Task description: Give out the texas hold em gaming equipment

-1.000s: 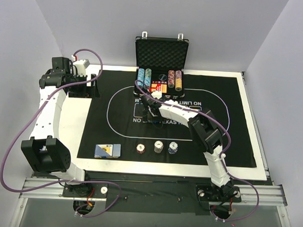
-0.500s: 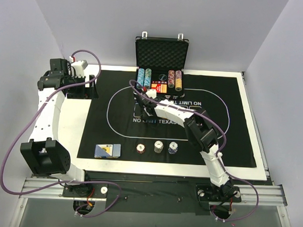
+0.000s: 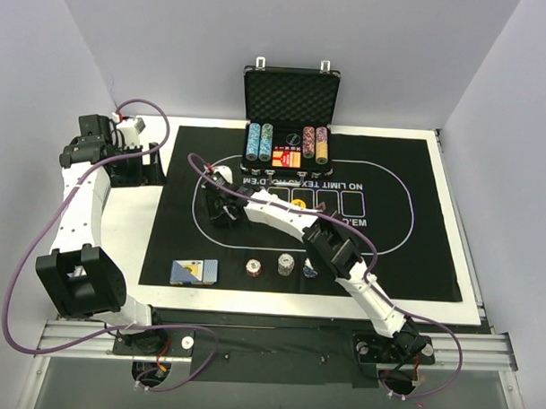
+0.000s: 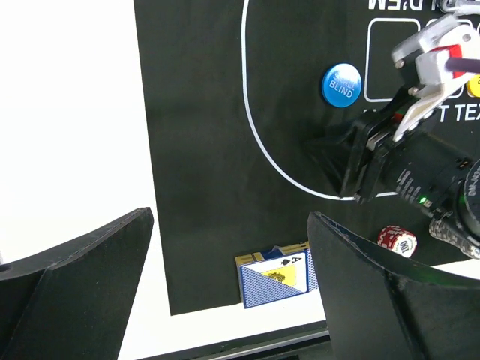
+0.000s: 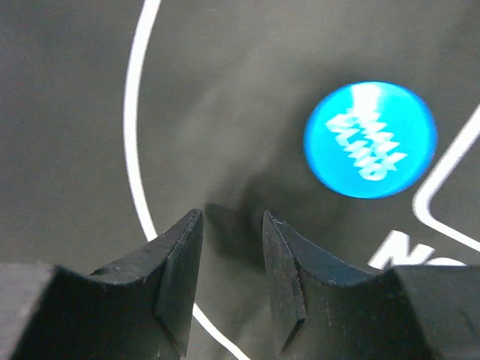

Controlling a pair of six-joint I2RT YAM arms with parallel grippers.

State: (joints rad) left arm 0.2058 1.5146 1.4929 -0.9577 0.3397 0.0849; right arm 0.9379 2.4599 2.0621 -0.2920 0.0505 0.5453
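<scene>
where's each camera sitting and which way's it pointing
Top external: fixed above and behind the bases, looking down on the black mat and open case; both arms show whole.
Left wrist: high over the mat's left edge, looking down at the card deck; its open left gripper frames the bottom.
Right wrist: low over the mat, looking down at the blue disc past its right gripper, fingers slightly apart.
Shared: both wrist views show the blue disc; the left wrist view catches the right arm.

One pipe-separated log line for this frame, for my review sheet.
left gripper open, empty, far left | right gripper part open, empty, low over mat, blue disc lying just ahead | cards, chip stacks at near edge
</scene>
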